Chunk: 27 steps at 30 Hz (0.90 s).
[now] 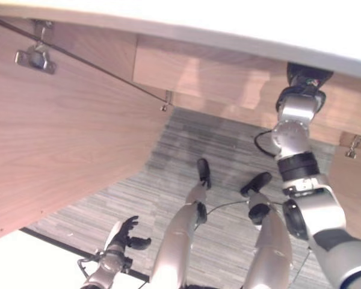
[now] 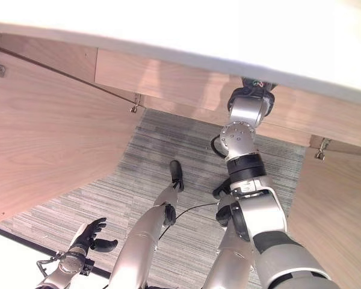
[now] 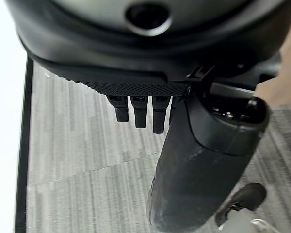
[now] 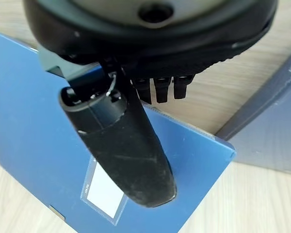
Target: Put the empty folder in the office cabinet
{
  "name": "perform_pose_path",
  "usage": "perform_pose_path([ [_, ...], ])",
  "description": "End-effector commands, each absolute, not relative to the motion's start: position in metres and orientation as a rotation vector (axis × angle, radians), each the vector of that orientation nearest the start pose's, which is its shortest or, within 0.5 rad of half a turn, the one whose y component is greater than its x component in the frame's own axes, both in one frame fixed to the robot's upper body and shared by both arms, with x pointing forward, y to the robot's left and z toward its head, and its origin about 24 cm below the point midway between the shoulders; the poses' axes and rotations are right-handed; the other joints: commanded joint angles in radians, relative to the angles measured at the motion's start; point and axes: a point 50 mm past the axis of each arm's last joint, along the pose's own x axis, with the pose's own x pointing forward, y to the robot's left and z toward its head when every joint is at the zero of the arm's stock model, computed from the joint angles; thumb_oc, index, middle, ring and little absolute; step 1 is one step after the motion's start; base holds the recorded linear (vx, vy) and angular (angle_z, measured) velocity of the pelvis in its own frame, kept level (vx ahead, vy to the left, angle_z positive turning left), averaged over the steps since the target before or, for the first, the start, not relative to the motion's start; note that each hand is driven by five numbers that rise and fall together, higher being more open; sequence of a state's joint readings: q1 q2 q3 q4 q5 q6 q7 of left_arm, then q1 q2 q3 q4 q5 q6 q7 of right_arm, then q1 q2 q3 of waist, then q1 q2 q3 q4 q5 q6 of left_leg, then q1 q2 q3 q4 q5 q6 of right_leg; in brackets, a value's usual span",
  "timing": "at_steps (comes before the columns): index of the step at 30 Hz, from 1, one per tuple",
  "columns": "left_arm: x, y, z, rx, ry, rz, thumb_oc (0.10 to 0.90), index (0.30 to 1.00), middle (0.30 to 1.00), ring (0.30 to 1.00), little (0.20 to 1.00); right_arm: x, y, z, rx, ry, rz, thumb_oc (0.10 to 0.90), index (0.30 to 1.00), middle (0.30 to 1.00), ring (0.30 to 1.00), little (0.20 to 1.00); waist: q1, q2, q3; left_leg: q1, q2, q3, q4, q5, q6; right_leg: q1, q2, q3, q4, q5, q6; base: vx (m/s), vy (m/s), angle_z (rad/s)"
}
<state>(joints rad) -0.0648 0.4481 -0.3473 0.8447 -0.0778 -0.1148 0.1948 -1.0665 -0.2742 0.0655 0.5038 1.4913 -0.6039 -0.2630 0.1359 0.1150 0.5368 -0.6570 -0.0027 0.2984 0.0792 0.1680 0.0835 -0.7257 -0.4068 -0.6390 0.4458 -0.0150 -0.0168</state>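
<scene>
Reaching into the cabinet (image 1: pixel 66 132), the right hand (image 4: pixel 136 87) is at a blue folder (image 4: pixel 34 145) on the wooden shelf (image 4: pixel 242 73).
Its thumb lies across the folder's face, the fingers spread open, not gripping it; a grey folder (image 4: pixel 271 131) stands just beside. The left hand (image 1: pixel 127 232) hangs relaxed and empty over the carpet (image 1: pixel 216 144).

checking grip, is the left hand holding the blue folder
No, the left hand hangs over grey carpet; the blue folder sits by the right hand.

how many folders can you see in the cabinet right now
2. A blue folder lies on the wooden shelf under the right hand, whose thumb rests on it. A darker grey-blue folder sits beside it at the view's edge. Others may be hidden.
</scene>
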Motion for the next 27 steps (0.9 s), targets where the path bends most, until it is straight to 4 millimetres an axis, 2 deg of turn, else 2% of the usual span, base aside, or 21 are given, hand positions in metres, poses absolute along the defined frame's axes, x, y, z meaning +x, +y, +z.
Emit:
perform_pose_path([
  [1,0.133,0.292,-0.108,0.598,0.850,0.150,0.800,0.900,0.900,0.900,0.900,0.346,-0.179,0.349,1.219,-0.981,0.106,0.800,0.900,0.900,0.900,0.900,0.016,0.010,-0.017,0.078,0.021,-0.019,0.054,-0.184,-0.102,-0.012,-0.006,0.100,-0.017,0.097,0.163,0.00,0.000,0.00],
  [8,0.137,0.288,-0.102,0.588,0.811,0.128,0.800,0.900,0.900,0.900,0.900,0.340,-0.180,0.353,1.274,-1.023,0.114,0.800,0.900,0.900,0.900,0.900,0.018,0.020,-0.017,0.081,0.015,-0.021,0.050,-0.187,-0.098,-0.015,-0.009,0.102,-0.016,0.098,0.167,0.00,0.000,0.00],
  [11,0.138,0.287,-0.099,0.588,0.791,0.116,0.800,0.900,0.900,0.900,0.900,0.332,-0.179,0.359,1.300,-1.073,0.147,0.800,0.900,0.900,0.900,0.900,0.021,0.025,-0.017,0.081,0.011,-0.021,0.050,-0.189,-0.096,-0.017,-0.010,0.101,-0.014,0.099,0.169,0.00,0.000,0.00],
  [13,0.141,0.284,-0.097,0.593,0.770,0.102,0.800,0.900,0.900,0.900,0.900,0.317,-0.179,0.364,1.386,-1.175,0.176,0.800,0.900,0.900,0.900,0.900,0.025,0.039,-0.017,0.084,0.005,-0.023,0.050,-0.192,-0.094,-0.018,-0.014,0.101,-0.011,0.098,0.172,0.00,0.000,0.00],
  [21,0.145,0.280,-0.093,0.629,0.735,0.064,0.800,0.900,0.900,0.900,0.900,0.308,-0.168,0.341,1.499,-1.168,0.155,0.800,0.900,0.900,0.900,0.900,0.026,0.058,-0.017,0.090,-0.006,-0.027,0.044,-0.191,-0.087,-0.018,-0.022,0.104,-0.010,0.101,0.178,0.00,0.000,0.00],
  [27,0.139,0.277,-0.095,0.613,0.752,0.050,0.800,0.900,0.900,0.900,0.900,0.305,-0.161,0.324,1.543,-1.132,0.158,0.800,0.900,0.900,0.900,0.900,0.023,0.069,-0.017,0.084,-0.015,-0.027,0.041,-0.191,-0.080,-0.034,-0.025,0.113,0.001,0.103,0.179,0.00,0.000,0.00],
])
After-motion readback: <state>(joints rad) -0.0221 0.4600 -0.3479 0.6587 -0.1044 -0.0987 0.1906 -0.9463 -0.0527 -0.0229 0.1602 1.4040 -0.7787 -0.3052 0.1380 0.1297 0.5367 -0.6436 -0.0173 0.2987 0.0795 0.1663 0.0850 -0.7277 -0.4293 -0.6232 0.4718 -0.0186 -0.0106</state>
